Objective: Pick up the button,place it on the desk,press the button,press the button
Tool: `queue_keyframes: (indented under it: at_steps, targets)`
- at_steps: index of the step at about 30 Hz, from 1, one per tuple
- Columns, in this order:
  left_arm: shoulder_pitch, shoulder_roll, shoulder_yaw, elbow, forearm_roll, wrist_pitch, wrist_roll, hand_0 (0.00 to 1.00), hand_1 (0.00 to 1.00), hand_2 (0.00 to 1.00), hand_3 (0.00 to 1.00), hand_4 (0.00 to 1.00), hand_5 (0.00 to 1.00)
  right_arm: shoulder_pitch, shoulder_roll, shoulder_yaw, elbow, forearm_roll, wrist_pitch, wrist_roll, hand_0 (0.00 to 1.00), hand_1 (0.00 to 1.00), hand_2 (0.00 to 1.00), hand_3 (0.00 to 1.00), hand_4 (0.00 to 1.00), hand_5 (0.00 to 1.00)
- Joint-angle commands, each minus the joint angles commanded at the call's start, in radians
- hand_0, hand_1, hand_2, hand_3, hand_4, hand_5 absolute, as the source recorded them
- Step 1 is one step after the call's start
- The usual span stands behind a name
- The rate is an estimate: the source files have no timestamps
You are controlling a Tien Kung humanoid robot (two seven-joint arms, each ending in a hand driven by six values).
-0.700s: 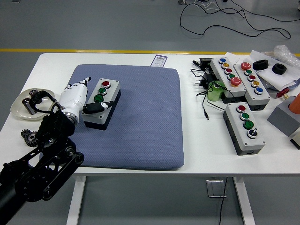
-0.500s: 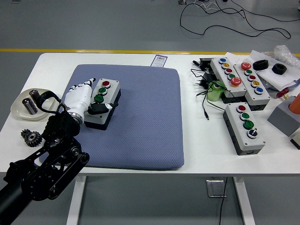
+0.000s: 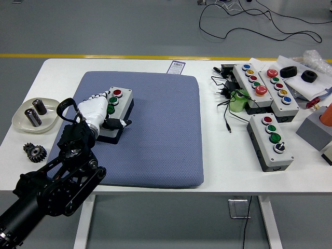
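A grey button box (image 3: 122, 102) with a black base lies on the blue pad (image 3: 155, 135), its red button (image 3: 117, 93) showing at the far end. My left hand (image 3: 97, 108), white with black fingers, rests on the box's left side. Its fingers (image 3: 104, 97) stretch flat along the box's left edge, beside the green buttons. The thumb (image 3: 117, 123) points right across the box's near end. I cannot tell whether a fingertip is pushing a button down. The black left arm comes up from the lower left corner.
A shallow dish (image 3: 22, 120) holding two dark cylinders and a small gear (image 3: 35, 152) lie left of the pad. Three more button boxes (image 3: 270, 141), cables (image 3: 227, 101), black rings and a grey block (image 3: 313, 130) crowd the table's right side.
My left hand has slid right and slightly down, to the box's left edge. The thumb has shifted slightly right across the box's near end. The box stayed put.
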Motion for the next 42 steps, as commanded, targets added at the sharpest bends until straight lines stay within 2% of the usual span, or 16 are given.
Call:
queue_keyframes:
  at_steps: [8, 13, 14, 19, 20, 25, 26, 32, 33, 37, 38, 42]
  targets:
    - [-0.024, -0.037, -0.036, 0.086, 0.000, -0.036, 0.000, 0.795, 0.992, 0.998, 0.998, 0.998, 0.452, -0.002, 0.000, 0.000, 0.000, -0.001, 0.000, -0.001, 0.658, 0.650, 0.699, 0.605, 0.455, 0.330]
    - [-0.033, -0.046, -0.064, 0.111, 0.000, -0.049, 0.000, 0.795, 0.992, 0.998, 0.998, 0.998, 0.452, -0.003, 0.000, 0.002, 0.000, -0.004, -0.001, -0.002, 0.658, 0.650, 0.699, 0.605, 0.455, 0.330]
    - [-0.034, -0.047, -0.069, 0.113, 0.000, -0.051, 0.000, 0.646, 0.869, 0.998, 0.998, 0.998, 0.374, -0.004, -0.001, 0.002, 0.000, -0.004, -0.001, -0.002, 0.658, 0.650, 0.699, 0.605, 0.454, 0.330]
    - [-0.043, -0.041, -0.088, 0.119, 0.000, -0.087, 0.000, 0.646, 0.869, 0.998, 0.998, 0.998, 0.374, -0.005, -0.002, 0.003, 0.000, -0.006, 0.000, -0.002, 0.658, 0.650, 0.699, 0.605, 0.454, 0.330]
    - [-0.043, -0.040, -0.091, 0.121, 0.000, -0.090, 0.000, 0.305, 0.487, 0.954, 0.998, 0.996, 0.317, -0.005, -0.002, 0.002, 0.000, -0.006, 0.000, -0.002, 0.658, 0.649, 0.699, 0.605, 0.454, 0.330]
    - [-0.038, -0.038, -0.097, 0.130, 0.000, -0.076, 0.000, 0.305, 0.487, 0.954, 0.998, 0.996, 0.317, -0.006, -0.002, 0.003, 0.000, -0.007, 0.000, -0.002, 0.658, 0.649, 0.699, 0.605, 0.454, 0.330]
    - [-0.036, -0.038, -0.097, 0.132, 0.000, -0.068, 0.000, 0.206, 0.380, 0.751, 0.998, 0.990, 0.307, -0.006, -0.002, 0.003, 0.000, -0.007, -0.001, -0.002, 0.658, 0.650, 0.699, 0.605, 0.454, 0.329]
    - [-0.033, -0.035, -0.094, 0.144, 0.000, -0.059, 0.000, 0.206, 0.380, 0.751, 0.998, 0.990, 0.307, -0.005, -0.001, 0.005, 0.000, -0.006, -0.001, -0.001, 0.658, 0.650, 0.699, 0.605, 0.454, 0.329]
    - [-0.033, -0.034, -0.095, 0.146, 0.000, -0.060, 0.000, 0.052, 0.182, 0.303, 0.998, 0.975, 0.269, -0.005, -0.001, 0.005, 0.000, -0.006, -0.001, -0.001, 0.658, 0.650, 0.699, 0.605, 0.454, 0.329]
    - [-0.032, -0.029, -0.098, 0.148, 0.000, -0.053, 0.000, 0.052, 0.182, 0.303, 0.998, 0.975, 0.269, -0.003, -0.001, 0.004, 0.000, -0.004, 0.000, 0.000, 0.658, 0.650, 0.699, 0.605, 0.454, 0.329]
    - [-0.032, -0.028, -0.098, 0.148, 0.000, -0.048, 0.000, 0.011, 0.103, 0.182, 0.998, 0.975, 0.286, -0.003, -0.001, 0.004, 0.000, -0.003, 0.000, 0.000, 0.658, 0.650, 0.699, 0.605, 0.454, 0.328]
    - [-0.032, -0.024, -0.099, 0.148, 0.000, -0.014, 0.000, 0.011, 0.103, 0.182, 0.998, 0.975, 0.286, -0.002, -0.001, 0.006, 0.000, -0.005, 0.000, 0.000, 0.658, 0.650, 0.699, 0.605, 0.454, 0.328]
